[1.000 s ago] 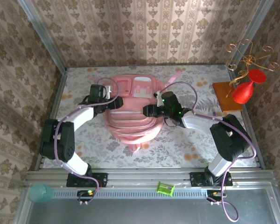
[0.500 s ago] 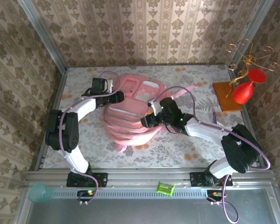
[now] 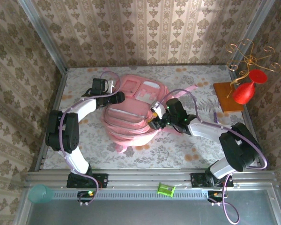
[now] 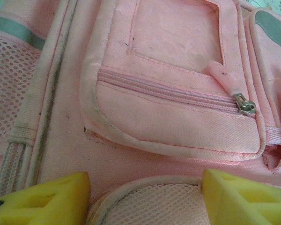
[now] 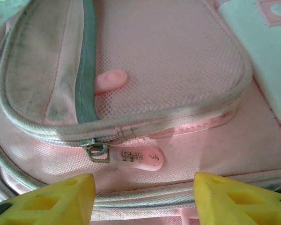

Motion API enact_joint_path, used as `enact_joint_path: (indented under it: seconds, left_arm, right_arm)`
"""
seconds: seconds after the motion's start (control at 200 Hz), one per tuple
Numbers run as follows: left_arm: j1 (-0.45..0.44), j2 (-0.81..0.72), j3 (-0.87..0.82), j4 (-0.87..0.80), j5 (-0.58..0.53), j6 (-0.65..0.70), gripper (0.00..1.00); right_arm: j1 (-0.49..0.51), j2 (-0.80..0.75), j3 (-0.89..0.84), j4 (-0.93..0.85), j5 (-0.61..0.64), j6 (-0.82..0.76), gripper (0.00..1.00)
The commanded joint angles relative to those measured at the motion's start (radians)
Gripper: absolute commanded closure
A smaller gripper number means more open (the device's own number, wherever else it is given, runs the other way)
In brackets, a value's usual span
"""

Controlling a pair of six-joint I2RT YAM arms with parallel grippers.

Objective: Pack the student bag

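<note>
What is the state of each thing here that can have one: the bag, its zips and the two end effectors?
student bag, lying flat, front side up.
front pocket zip, closed, slider at its end.
pink pull tab, lying flat against the bag; whether its zip is open or closed is unclear.
left end effector, open, over the bag.
right end effector, open, over the bag.

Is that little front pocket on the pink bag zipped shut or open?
Shut. The front pocket has its zip lying closed along its whole visible length, with the metal slider at its right end.
</note>
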Motion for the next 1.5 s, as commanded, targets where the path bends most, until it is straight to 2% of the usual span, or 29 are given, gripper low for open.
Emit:
enact_joint_path:
  seconds: [0.0, 0.35, 0.44, 0.59, 0.87, 0.92, 1.025, 1.105, 1.155, 1.27, 1.37, 1.445, 1.495]
  left_arm:
    - [0.012, -0.021, -0.012, -0.026, -0.012, 0.023, 0.35]
    - [0.012, -0.019, -0.017, -0.025, -0.002, 0.023, 0.35]
    - [0.012, -0.019, -0.019, -0.025, -0.002, 0.023, 0.36]
    - [0.013, -0.019, -0.025, -0.022, -0.004, 0.018, 0.36]
    - [0.013, -0.066, -0.037, -0.005, -0.054, -0.002, 0.35]
    - [0.013, -0.097, -0.050, 0.009, -0.081, -0.001, 0.35]
    - [0.010, -0.205, -0.112, 0.067, -0.148, 0.038, 0.33]
    - [-0.011, -0.317, -0.200, 0.159, -0.175, 0.124, 0.32]
    - [-0.033, -0.388, -0.266, 0.231, -0.156, 0.223, 0.33]
    - [-0.128, -0.496, -0.401, 0.354, 0.048, 0.560, 0.33]
    - [-0.242, -0.515, -0.413, 0.194, 0.181, 0.905, 0.30]
    - [-0.317, -0.494, -0.404, 0.086, 0.188, 1.120, 0.26]
    - [-0.347, -0.469, -0.389, 0.052, 0.172, 1.183, 0.26]
  right_arm:
    - [0.001, 0.037, -0.001, 0.064, -0.030, -0.073, 0.43]
    - [0.018, 0.105, -0.003, 0.177, -0.028, -0.133, 0.46]
    - [0.024, 0.112, 0.002, 0.188, -0.030, -0.144, 0.50]
    - [0.035, 0.119, -0.005, 0.194, -0.022, -0.147, 0.62]
    - [0.040, 0.037, -0.113, 0.274, 0.065, -0.061, 0.96]
    - [0.039, 0.021, -0.135, 0.295, 0.076, -0.033, 1.00]
    - [0.037, -0.019, -0.163, 0.291, 0.093, 0.028, 1.00]
    - [0.029, -0.042, -0.173, 0.282, 0.090, 0.059, 1.00]
    - [0.027, -0.052, -0.177, 0.277, 0.087, 0.071, 1.00]
    - [0.021, -0.066, -0.159, 0.216, 0.085, 0.100, 1.00]
    - [0.015, -0.082, -0.142, 0.156, 0.081, 0.107, 1.00]
    - [0.012, -0.089, -0.124, 0.110, 0.070, 0.102, 1.00]
    - [0.010, -0.097, -0.125, 0.104, 0.067, 0.098, 1.00]
